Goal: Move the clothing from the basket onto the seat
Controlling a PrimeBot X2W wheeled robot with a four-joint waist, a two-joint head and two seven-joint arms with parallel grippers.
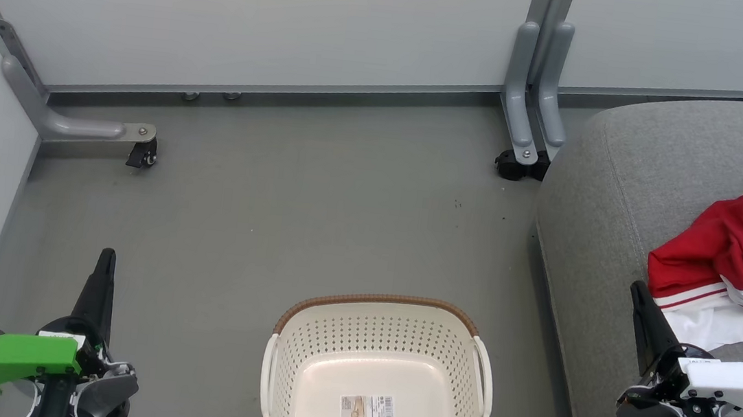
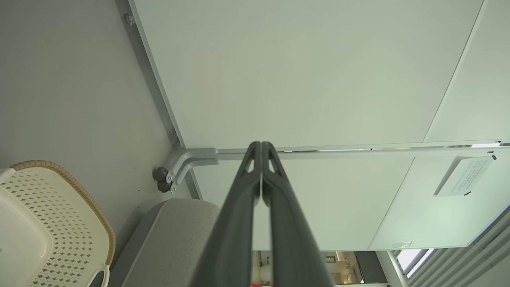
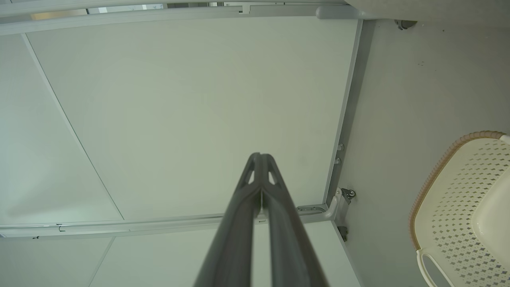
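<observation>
The cream-white basket [image 1: 379, 375] stands on the floor at the bottom centre, holding nothing but the label sticker [image 1: 367, 414] on its bottom. Red clothing [image 1: 740, 251] with white trim lies bunched on the grey seat [image 1: 628, 194] at the right. My left gripper [image 1: 106, 260] is shut at the lower left, well clear of the basket. At the seat's near edge my right gripper [image 1: 637, 292] is shut, just left of the clothing's white hem. Both wrist views show fingers pressed together, the left gripper [image 2: 261, 144] and the right gripper [image 3: 259, 155], with the basket [image 2: 48, 223] [image 3: 462, 207] at an edge.
Pale partition walls [image 1: 260, 17] close the back and left. Their grey feet with black casters [image 1: 141, 155] [image 1: 520, 163] stand on the grey floor [image 1: 273, 226]. The seat's corner [image 2: 175, 239] appears in the left wrist view.
</observation>
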